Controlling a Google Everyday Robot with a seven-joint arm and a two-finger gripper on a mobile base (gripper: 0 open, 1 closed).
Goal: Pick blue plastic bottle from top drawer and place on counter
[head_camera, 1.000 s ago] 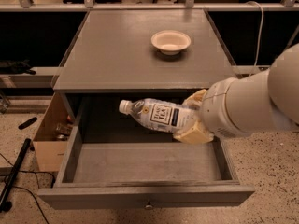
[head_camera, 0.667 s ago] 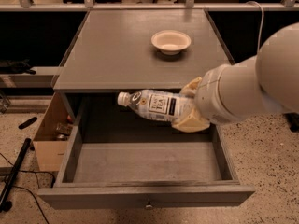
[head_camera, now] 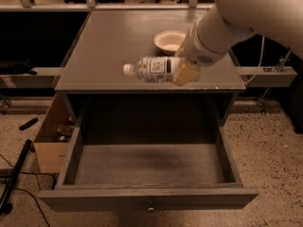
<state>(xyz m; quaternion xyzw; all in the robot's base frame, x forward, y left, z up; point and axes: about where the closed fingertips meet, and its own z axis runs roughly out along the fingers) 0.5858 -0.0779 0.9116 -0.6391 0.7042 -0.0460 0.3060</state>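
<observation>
Above the front part of the bench (head_camera: 111, 46), the blue plastic bottle (head_camera: 154, 69) hangs on its side, white cap pointing left and the label with its dark printed square facing the camera. The pincer (head_camera: 183, 73) is clenched on the bottle's base end, one pale yellowish finger (head_camera: 187, 72) showing in front of the clear plastic. The bottle is held clear of the bench surface, not touching it.

A second ago the bottle was lower, held over the rear of the top drawer (head_camera: 147, 196) and in front of the bench's front edge. It has since been raised out of the drawer and carried back over the grey top. It was tilted then, with the cap end higher; now it lies closer to level. The white arm (head_camera: 222, 25) came in low from the right edge before; it now reaches down from the upper right corner and covers part of the bench's right side.

The drawer stands pulled fully open as before, its bare grey floor showing nothing inside and its small metal knob (head_camera: 150, 207) at the middle of the front. A shallow pale bowl (head_camera: 168, 40) sits where it was on the bench, just behind and to the right of the bottle, near the arm's wrist. An open cardboard box (head_camera: 47, 148) rests on the speckled floor (head_camera: 277, 150) to the left of the cabinet, unchanged.
</observation>
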